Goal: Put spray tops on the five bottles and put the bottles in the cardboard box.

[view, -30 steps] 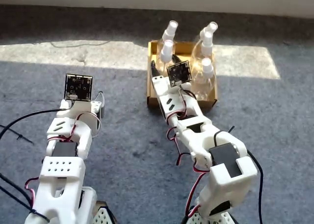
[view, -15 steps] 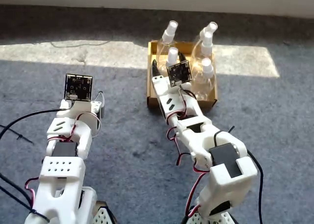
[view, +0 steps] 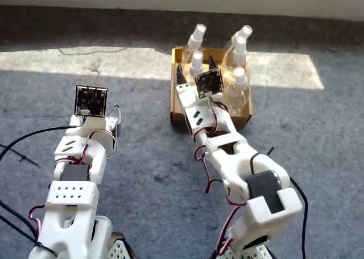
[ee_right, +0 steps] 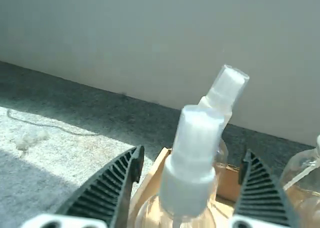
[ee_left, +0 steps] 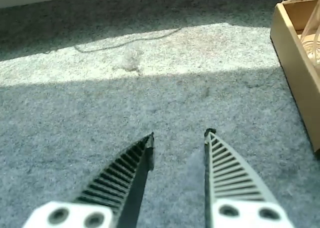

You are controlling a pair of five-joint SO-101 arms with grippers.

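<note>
The cardboard box [view: 177, 109] sits on the grey carpet with several clear bottles standing in it, each with a white spray top. My right gripper [view: 195, 70] is open over the box's near left corner, one finger on each side of a bottle [view: 196, 61] without touching it. In the right wrist view that bottle's spray top [ee_right: 194, 143] rises between the fingers of the right gripper [ee_right: 191, 160], with another bottle [ee_right: 226, 90] behind. My left gripper [ee_left: 177, 135] hangs open over bare carpet, left of the box [ee_left: 296, 63].
Further bottles stand at the box's far left [view: 198, 36], far right [view: 243, 38] and near right [view: 240, 77]. A sunlit strip [view: 85, 60] crosses the carpet behind the arms. Black cables [view: 23, 140] trail at the left edge. A wall [ee_right: 150, 33] rises behind the box.
The right gripper's fingers have spread apart around the near left bottle, letting it go. That bottle's top shifted slightly. The left arm has not moved.
</note>
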